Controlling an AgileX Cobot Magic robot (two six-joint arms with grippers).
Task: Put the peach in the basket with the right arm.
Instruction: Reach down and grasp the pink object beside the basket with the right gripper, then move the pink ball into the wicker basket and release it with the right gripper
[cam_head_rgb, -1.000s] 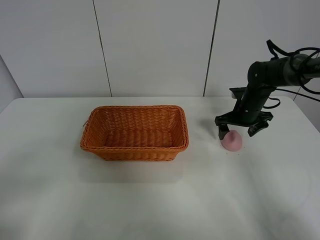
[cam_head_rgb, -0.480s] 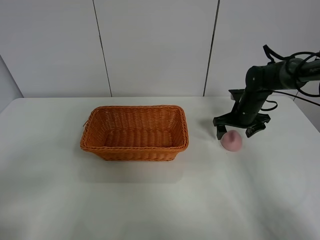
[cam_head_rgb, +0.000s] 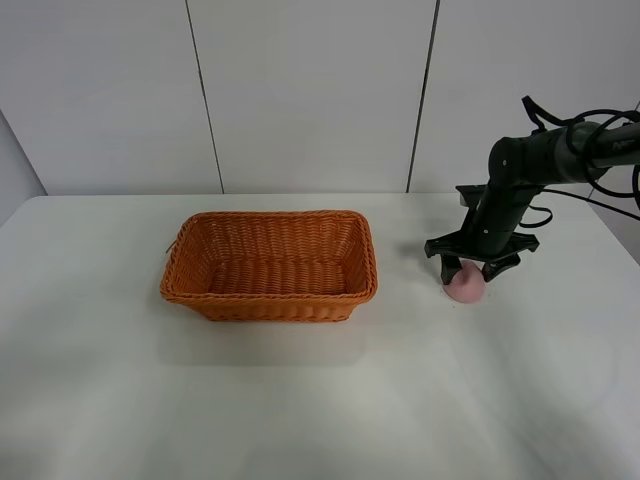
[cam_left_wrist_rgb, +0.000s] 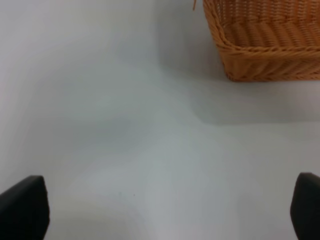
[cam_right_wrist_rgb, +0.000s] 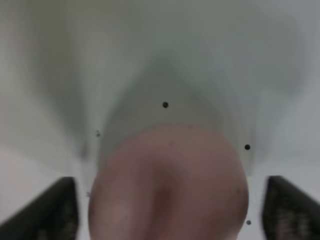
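Pink and matte, the peach (cam_head_rgb: 466, 289) sits on the white surface (cam_head_rgb: 300, 400), to the right of the basket (cam_head_rgb: 270, 300) and apart from it, near the far right side in the high view. The right arm (cam_head_rgb: 520, 175) bends down over it, and the right gripper (cam_head_rgb: 473, 268) straddles the fruit with one dark finger on each side. In the right wrist view the peach fills the space between the fingers, yet a strip of bare surface shows on both sides, so the gripper is open and not pressing on it. The orange-brown wicker basket holds nothing that can be seen. In the left wrist view the left gripper (cam_left_wrist_rgb: 165, 210) is spread wide over bare surface, its tips at the frame's corners, with a corner of the basket ahead of it.
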